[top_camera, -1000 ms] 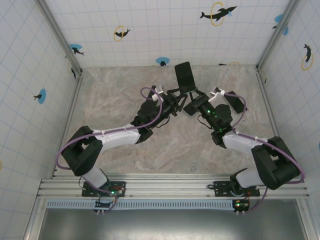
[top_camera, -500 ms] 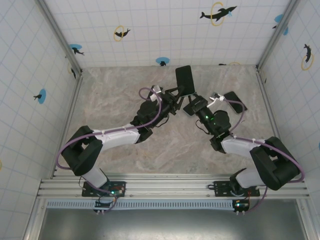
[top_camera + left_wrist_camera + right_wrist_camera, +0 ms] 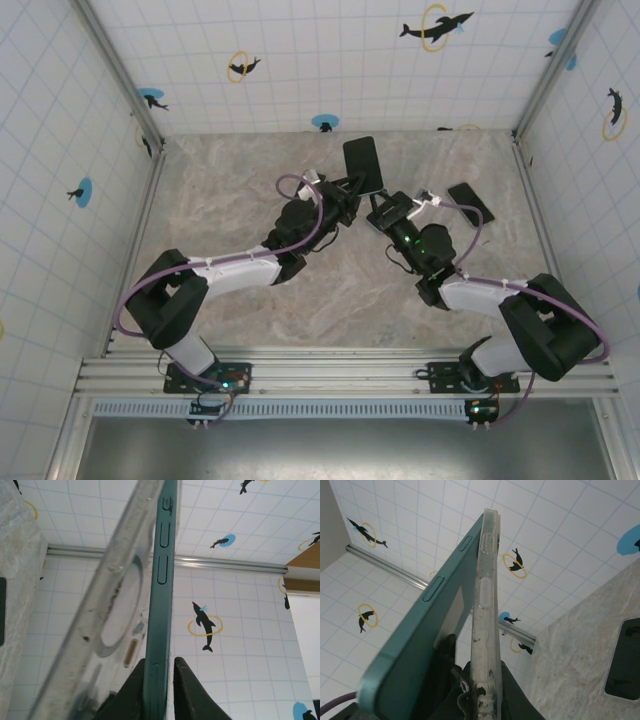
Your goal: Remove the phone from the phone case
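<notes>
A teal phone (image 3: pixel 361 163) is held up off the table between both arms, part way out of its clear phone case. In the left wrist view my left gripper (image 3: pixel 159 661) is shut on the phone's (image 3: pixel 162 580) thin edge, and the clear case (image 3: pixel 112 600) peels away to its left. In the right wrist view my right gripper (image 3: pixel 486 667) is shut on the scuffed case's (image 3: pixel 487 595) rim, with the phone (image 3: pixel 427 615) angled off to the left. From above, the left gripper (image 3: pixel 350 192) and right gripper (image 3: pixel 380 208) meet just below the phone.
A second dark phone (image 3: pixel 470 203) lies flat on the marbled table (image 3: pixel 230 180) to the right of the grippers, with another seen at the right edge of the right wrist view as a dark slab (image 3: pixel 625 660). Tiled walls with dolphin stickers enclose the table.
The left gripper has shut onto the phone's edge. Both grippers and the phone have shifted slightly left, and the right arm has drawn back a little.
</notes>
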